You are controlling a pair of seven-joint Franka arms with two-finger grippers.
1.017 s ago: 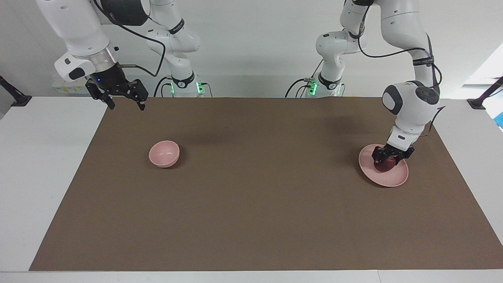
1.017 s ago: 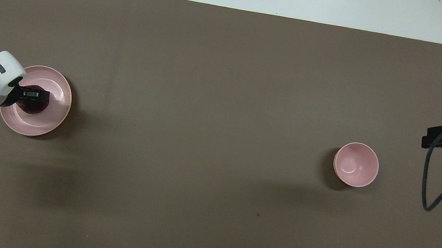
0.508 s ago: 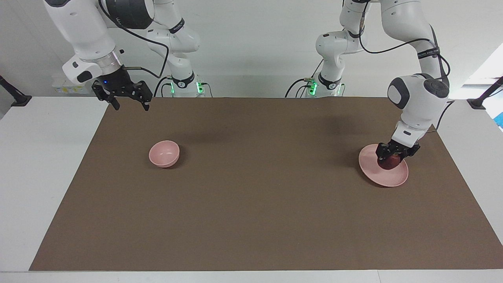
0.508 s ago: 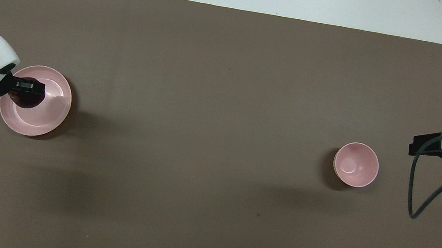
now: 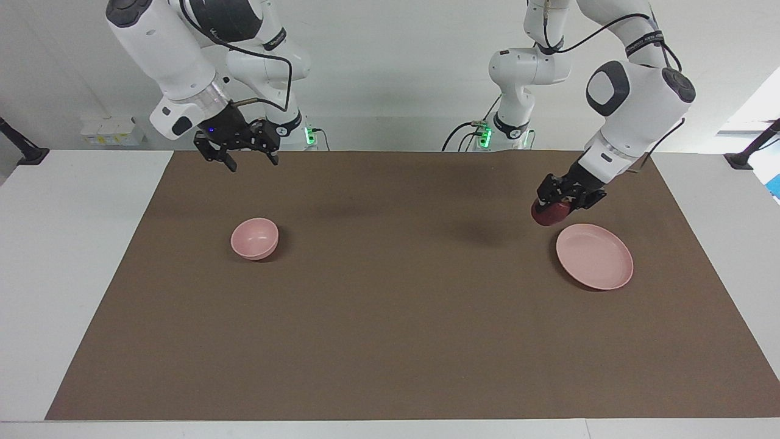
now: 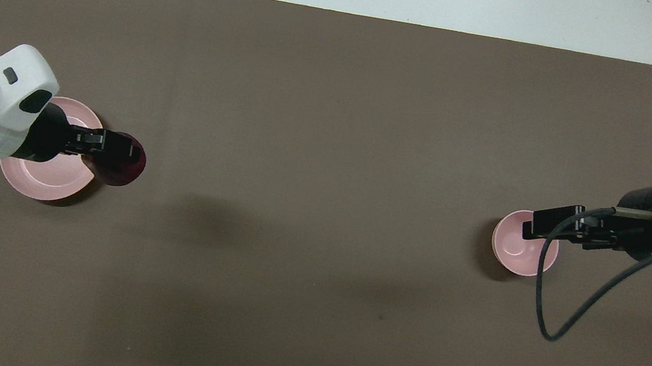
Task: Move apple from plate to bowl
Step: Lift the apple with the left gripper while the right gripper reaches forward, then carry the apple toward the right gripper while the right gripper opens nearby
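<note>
The apple [image 5: 550, 213] hangs in the air, clamped between the fingers of the left gripper [image 5: 563, 196], over the brown mat [image 5: 390, 341] just beside the plate [image 5: 600, 268]. The plate holds nothing. The bowl [image 5: 255, 238], toward the right arm's end of the table, has nothing in it. The right gripper [image 5: 245, 153] moves inward with its fingers apart, over the mat.

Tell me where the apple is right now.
The apple is off the plate, held in the air in the left claw over the brown mat beside the plate's rim, at the left arm's end of the table.
</note>
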